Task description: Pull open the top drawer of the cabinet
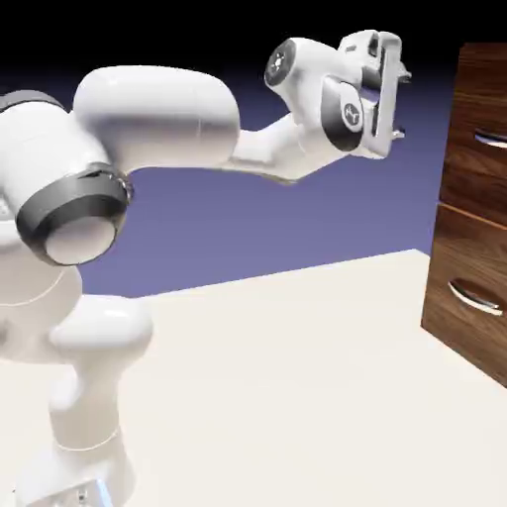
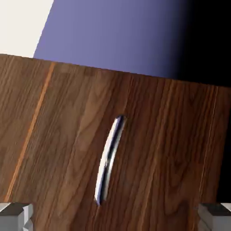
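The cabinet (image 1: pixel 473 248) stands at the exterior view's right edge, dark brown wood with stacked drawer fronts. The top drawer (image 1: pixel 480 119) carries a curved silver handle (image 1: pixel 489 139) and looks shut. My gripper (image 1: pixel 399 94) hangs open at that drawer's height, a short gap to its left, touching nothing. In the hand view the top drawer (image 2: pixel 153 149) fills the lower part, its handle (image 2: pixel 109 160) running up and down near the middle. Both grey fingertips (image 2: pixel 16 215) sit wide apart at the bottom corners, with nothing between them.
A lower drawer front with its own silver handle (image 1: pixel 475 298) sits beneath the top one. The cream table (image 1: pixel 297 376) stretches below the arm. In the hand view, blue-violet backdrop (image 2: pixel 117 36) and a corner of table (image 2: pixel 20 27) show above the cabinet.
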Controlling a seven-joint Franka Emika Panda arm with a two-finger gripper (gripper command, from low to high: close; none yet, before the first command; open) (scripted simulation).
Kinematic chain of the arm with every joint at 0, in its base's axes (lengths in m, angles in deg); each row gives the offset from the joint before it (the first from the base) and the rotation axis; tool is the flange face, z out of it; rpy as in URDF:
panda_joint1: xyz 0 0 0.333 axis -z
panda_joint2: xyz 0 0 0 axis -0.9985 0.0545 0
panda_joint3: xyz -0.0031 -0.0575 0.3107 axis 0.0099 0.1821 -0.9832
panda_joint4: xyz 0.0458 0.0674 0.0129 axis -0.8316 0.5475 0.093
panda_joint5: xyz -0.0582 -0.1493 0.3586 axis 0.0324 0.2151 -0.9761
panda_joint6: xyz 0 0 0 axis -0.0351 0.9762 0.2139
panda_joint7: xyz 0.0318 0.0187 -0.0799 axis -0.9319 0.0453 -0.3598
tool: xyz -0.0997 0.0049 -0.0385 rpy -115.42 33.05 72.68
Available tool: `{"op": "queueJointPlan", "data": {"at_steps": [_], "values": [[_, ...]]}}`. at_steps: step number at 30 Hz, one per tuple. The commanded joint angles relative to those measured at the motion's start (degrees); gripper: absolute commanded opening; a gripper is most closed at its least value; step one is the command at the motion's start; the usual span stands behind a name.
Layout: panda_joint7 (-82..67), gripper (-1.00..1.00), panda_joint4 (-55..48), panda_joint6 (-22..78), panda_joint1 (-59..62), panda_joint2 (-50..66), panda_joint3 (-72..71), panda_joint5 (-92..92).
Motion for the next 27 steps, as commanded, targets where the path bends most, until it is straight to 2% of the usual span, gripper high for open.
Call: {"op": "queueJointPlan", "data": {"at_steps": [1, 27], "values": [[-2.2, 0.0, -1.3, 0.1, -2.1, -0.1, 1.9, 1.9], [-58.9, 0.0, -35.8, 1.9, -56.1, -2.0, 50.6, 51.7]]}}
